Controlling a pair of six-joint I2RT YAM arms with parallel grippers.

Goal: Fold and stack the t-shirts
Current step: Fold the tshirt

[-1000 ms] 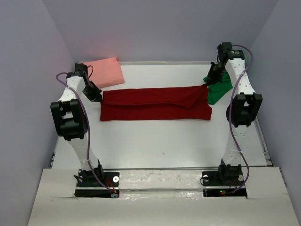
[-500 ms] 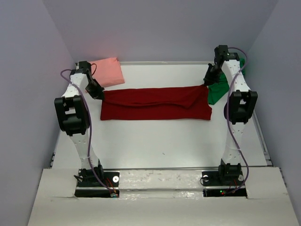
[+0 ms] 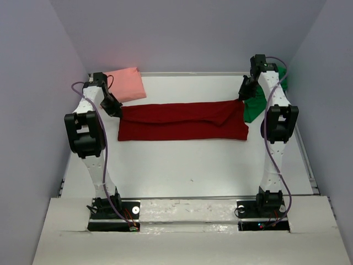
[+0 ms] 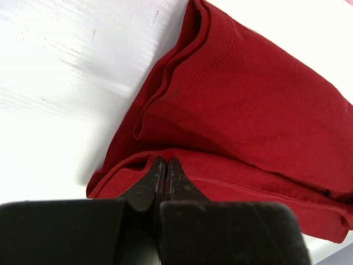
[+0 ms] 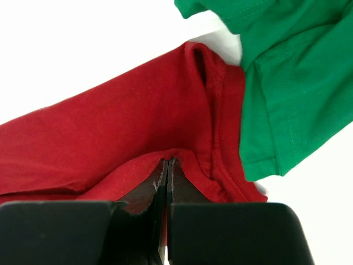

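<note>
Saw the whole layout only from above: dark red t-shirt [image 3: 182,121] folded into a long band across the middle of the table [image 3: 187,165], salmon pink t-shirt [image 3: 122,84] folded at the far left corner, green t-shirt [image 3: 255,109] bunched at the far right, touching the red band's right end. Learned the grips only from the wrist views: left gripper [image 4: 166,163] with fingers pressed together on a hem at the band's left end; right gripper [image 5: 167,161] likewise pinched onto red cloth tented up at the right end, green cloth touching it just beside. Found only a sliver of the salmon pink t-shirt in the left wrist view, at the top right corner. Could not make out the fingertips from above, dark against the cloth. Found part of the green t-shirt hidden behind the right arm [image 3: 276,121]. Noted a white, matte tabletop and pale lavender walls [image 3: 187,33] closing in on three sides.
</note>
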